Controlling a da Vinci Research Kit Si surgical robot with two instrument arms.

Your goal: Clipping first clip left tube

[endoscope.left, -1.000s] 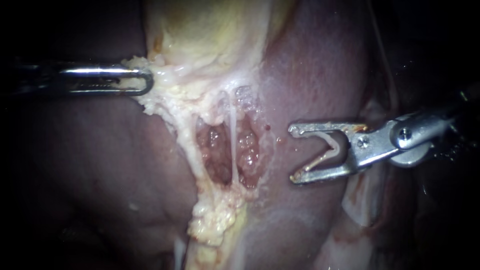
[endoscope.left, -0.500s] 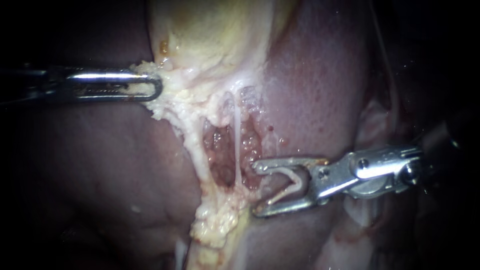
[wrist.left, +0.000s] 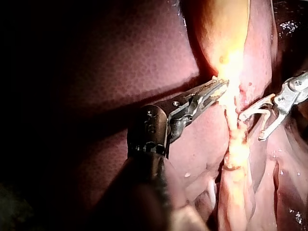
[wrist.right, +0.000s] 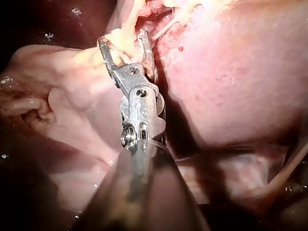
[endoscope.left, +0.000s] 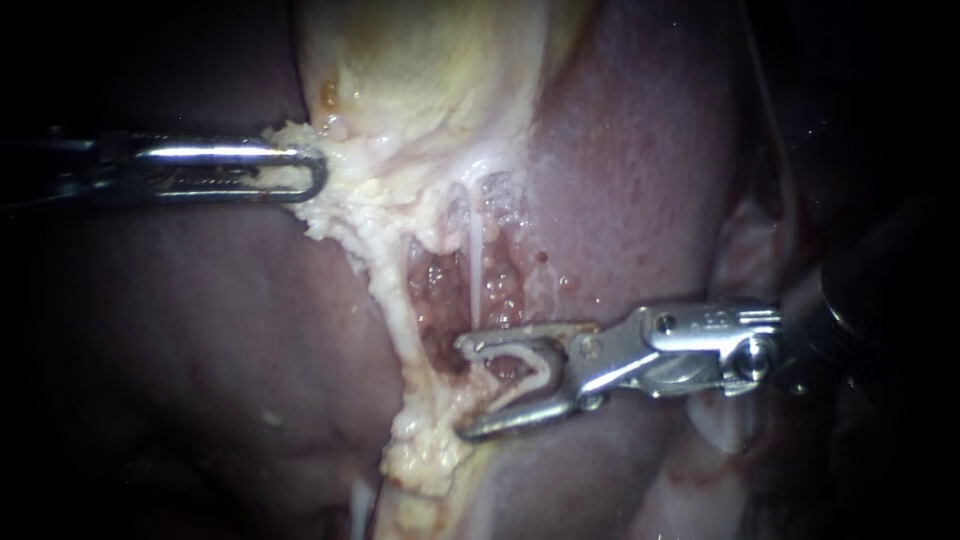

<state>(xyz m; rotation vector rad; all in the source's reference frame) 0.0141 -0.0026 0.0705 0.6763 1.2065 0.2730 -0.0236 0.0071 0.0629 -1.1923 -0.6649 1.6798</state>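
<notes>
Positioning step: left instrument (endoscope.left: 300, 170) pincer pinched fatty tissue (endoscope.left: 350, 195), right instrument (endoscope.left: 462, 388) pincer held a spread clip (endoscope.left: 538, 362) close to the tube (endoscope.left: 471, 270); next probably called for seating it around the tube, then squeezing.

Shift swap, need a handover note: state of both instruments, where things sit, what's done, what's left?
Left instrument: jaws shut on fatty tissue beside the gallbladder.
Right instrument: jaws wide apart, holding an unclosed clip; tips at the lower end of the dissected window, close to the left tube. I cannot tell whether that tube is between them.
Done: nothing clipped; no clip on any tube.
Left: seat the left tube between the jaws, then close the clip.
</notes>
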